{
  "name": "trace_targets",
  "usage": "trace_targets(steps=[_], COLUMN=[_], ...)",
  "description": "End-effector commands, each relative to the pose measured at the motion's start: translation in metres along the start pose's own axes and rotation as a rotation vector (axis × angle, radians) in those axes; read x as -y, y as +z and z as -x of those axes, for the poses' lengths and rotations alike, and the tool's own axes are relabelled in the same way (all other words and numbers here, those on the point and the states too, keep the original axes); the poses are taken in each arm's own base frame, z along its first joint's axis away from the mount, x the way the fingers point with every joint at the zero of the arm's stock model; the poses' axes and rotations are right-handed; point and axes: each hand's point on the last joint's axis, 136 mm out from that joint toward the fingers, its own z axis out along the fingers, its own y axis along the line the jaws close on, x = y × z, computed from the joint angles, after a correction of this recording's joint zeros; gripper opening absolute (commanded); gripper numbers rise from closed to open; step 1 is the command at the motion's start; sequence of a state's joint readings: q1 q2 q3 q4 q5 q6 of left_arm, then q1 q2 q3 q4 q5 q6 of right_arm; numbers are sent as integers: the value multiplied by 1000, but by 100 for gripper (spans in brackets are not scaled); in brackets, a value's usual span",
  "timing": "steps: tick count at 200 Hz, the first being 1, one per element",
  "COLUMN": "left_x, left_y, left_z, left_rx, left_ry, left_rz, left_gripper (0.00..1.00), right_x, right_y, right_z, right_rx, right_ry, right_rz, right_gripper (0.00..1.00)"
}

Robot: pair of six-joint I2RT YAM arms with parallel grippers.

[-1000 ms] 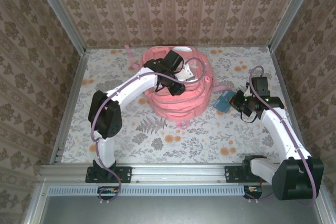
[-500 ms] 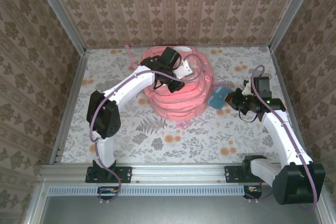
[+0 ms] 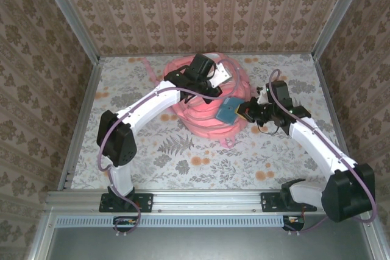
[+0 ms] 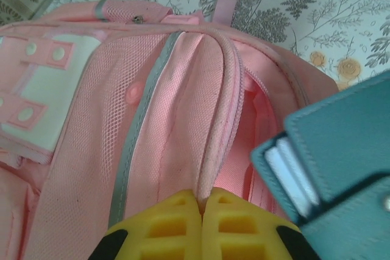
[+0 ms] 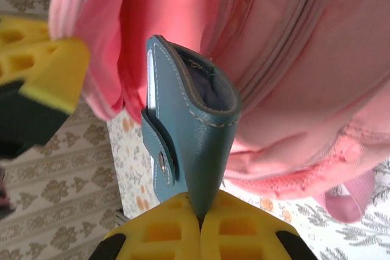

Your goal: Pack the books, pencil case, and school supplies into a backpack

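The pink backpack [image 3: 198,120] lies at the table's middle back, its main opening facing up. My left gripper [image 4: 202,198] is shut on the pink edge of that opening [image 4: 222,108], and its place in the top view is [image 3: 213,91]. My right gripper [image 5: 200,214] is shut on the lower edge of a teal leather notebook [image 5: 192,120] with a snap strap and white pages. The notebook [image 3: 228,109] hangs at the backpack's right side, right next to the opening [image 4: 262,120]. The books and the pencil case are out of view.
The floral tabletop [image 3: 201,159] lies in front of the backpack. A loose pink strap [image 3: 148,64] trails at the back left. Patterned walls close the cell on three sides. My left gripper's yellow finger [image 5: 52,71] is close beside the notebook.
My right arm has carried the teal notebook leftward from the table's right side up to the backpack. My left gripper has closed on the opening's edge and shifted slightly back.
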State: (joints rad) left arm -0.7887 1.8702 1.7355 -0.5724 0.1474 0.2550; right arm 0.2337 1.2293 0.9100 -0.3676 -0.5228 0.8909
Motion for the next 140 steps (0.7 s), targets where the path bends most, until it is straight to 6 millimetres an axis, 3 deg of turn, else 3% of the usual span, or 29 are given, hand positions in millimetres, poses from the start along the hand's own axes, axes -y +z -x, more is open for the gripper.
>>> trace_targets(steps=[1,38,54,101,120,140], left_x=[5,8,7,2,-5,-10], left_y=[-45,-48,-48,-49,-49,-47], left_z=[61,67,68,70,68,68], left_rx=[220,242,249,257,258,262], left_ry=[14,-11,-31,-95,-137,-164], left_rz=[18,4,8,16,25,28], left_gripper=[0,0,0,0,0,0], right_x=[-22,-30,-26,-51,-61,-59], right_y=[3,24,47,95,107,104], right_z=[29,57,66,95,97,92], right_rx=[92,176,190,242,205,191], right_ry=[30,118,178,268,269,265], right_rz=[39,23,-2,144,197,191], right_gripper=[5,5,6,8,16,30])
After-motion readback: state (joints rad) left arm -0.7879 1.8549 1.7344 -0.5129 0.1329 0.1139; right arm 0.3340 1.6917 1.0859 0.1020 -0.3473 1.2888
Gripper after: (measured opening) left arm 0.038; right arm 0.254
